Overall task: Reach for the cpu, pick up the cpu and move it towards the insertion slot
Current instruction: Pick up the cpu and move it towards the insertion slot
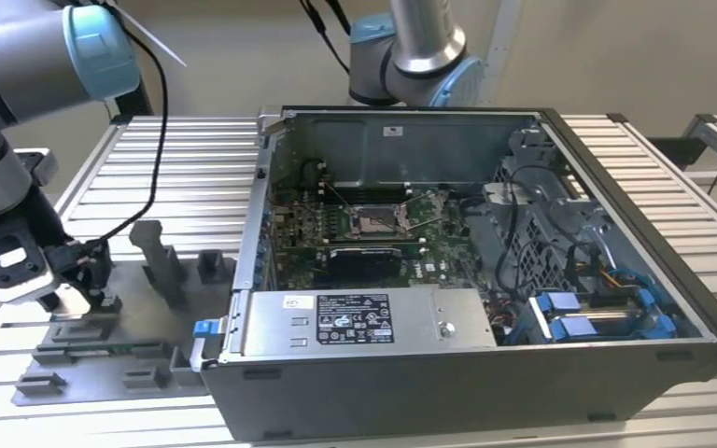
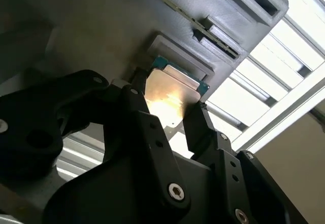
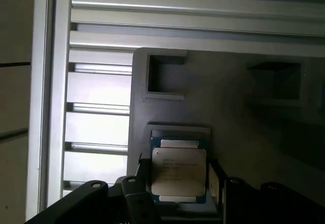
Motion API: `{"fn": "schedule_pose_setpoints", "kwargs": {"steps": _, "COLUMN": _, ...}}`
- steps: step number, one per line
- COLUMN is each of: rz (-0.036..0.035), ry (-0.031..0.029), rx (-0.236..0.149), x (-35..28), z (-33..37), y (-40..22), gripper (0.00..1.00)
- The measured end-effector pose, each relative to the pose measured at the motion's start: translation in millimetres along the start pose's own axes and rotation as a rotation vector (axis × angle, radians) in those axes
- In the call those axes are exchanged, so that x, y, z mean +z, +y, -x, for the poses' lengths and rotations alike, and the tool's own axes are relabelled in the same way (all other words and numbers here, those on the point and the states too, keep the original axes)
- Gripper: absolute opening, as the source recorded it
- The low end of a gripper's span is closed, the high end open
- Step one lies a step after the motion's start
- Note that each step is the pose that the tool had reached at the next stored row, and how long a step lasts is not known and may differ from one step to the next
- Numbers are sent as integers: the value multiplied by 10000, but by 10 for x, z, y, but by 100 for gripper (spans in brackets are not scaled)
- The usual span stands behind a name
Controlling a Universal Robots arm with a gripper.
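The cpu (image 3: 179, 159), a flat silvery square with a thin green rim, lies over a raised seat of the grey tray (image 3: 228, 107). My gripper (image 3: 179, 168) straddles it, and in both wrist views a black finger rests against each of two opposite edges of the cpu (image 2: 171, 88). Whether the chip is lifted off its seat I cannot tell. In the exterior view my gripper (image 1: 82, 301) is low over the tray (image 1: 97, 359) at that view's left. The insertion slot (image 1: 372, 221), a silver-framed socket, sits on the green board inside the open computer case, far from the gripper.
The open computer case (image 1: 458, 383) stands in the middle of the slatted metal table (image 1: 197, 149), with a power supply (image 1: 358, 322) and cables inside. Grey upright blocks (image 1: 160, 261) rise from the tray between gripper and case. A second arm's base (image 1: 409, 56) stands behind the case.
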State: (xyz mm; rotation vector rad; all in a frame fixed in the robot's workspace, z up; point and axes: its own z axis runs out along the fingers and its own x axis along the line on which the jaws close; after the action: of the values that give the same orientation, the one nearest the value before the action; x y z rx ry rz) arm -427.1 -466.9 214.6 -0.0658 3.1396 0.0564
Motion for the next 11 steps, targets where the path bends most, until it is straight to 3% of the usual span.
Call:
{"fn": "schedule_pose_setpoints", "kwargs": {"steps": 5, "rz": 0, "ry": 0, "rx": -1, "x": -143, "z": 0, "y": 5, "gripper": 0}}
{"fn": "schedule_pose_setpoints", "kwargs": {"steps": 11, "rz": 1, "ry": 0, "rx": 1, "x": -250, "z": 0, "y": 9, "gripper": 0}}
